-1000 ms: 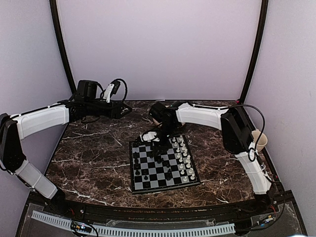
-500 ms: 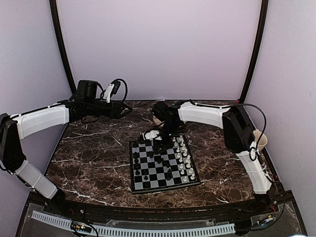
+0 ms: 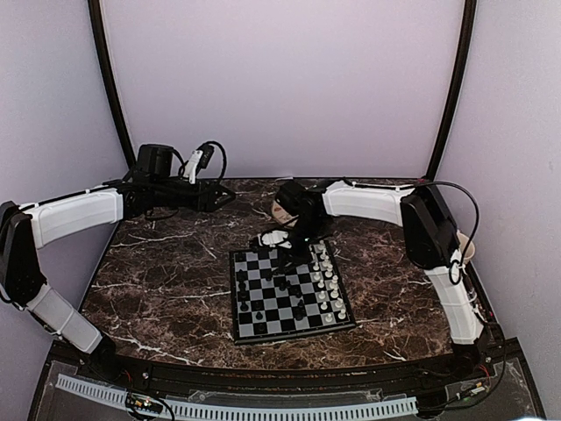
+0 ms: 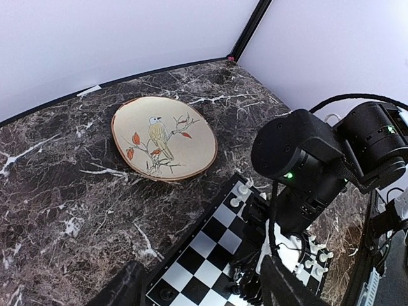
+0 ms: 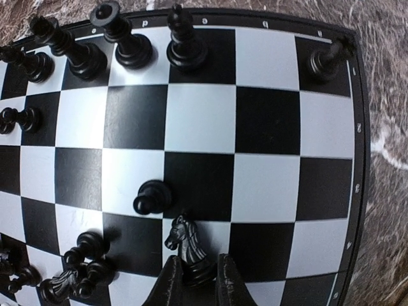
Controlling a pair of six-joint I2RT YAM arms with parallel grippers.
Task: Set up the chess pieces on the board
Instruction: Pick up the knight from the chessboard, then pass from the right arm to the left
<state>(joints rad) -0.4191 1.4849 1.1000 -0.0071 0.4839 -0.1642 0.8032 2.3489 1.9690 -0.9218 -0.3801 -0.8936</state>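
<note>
The board (image 3: 289, 294) lies mid-table with a thin black border. White pieces (image 3: 326, 279) line its right side and black pieces (image 3: 244, 294) stand on its left side and middle. My right gripper (image 3: 296, 253) hangs over the board's far part. In the right wrist view it (image 5: 196, 280) is shut on a black knight (image 5: 187, 242) over a white square, next to a black pawn (image 5: 153, 197). Several black pieces (image 5: 121, 44) stand along the far row. My left gripper (image 4: 204, 293) is open and empty, held high at the back left (image 3: 223, 195).
A round beige plate (image 4: 164, 137) with a bird drawing lies on the marble behind the board (image 4: 191, 261). The right arm's wrist (image 4: 306, 166) looms over the board's far corner. A cluster of black pieces (image 5: 76, 268) stands near the held knight. Walls enclose the table.
My right arm has shifted a little to the right over the board's far part. The left arm has not moved.
</note>
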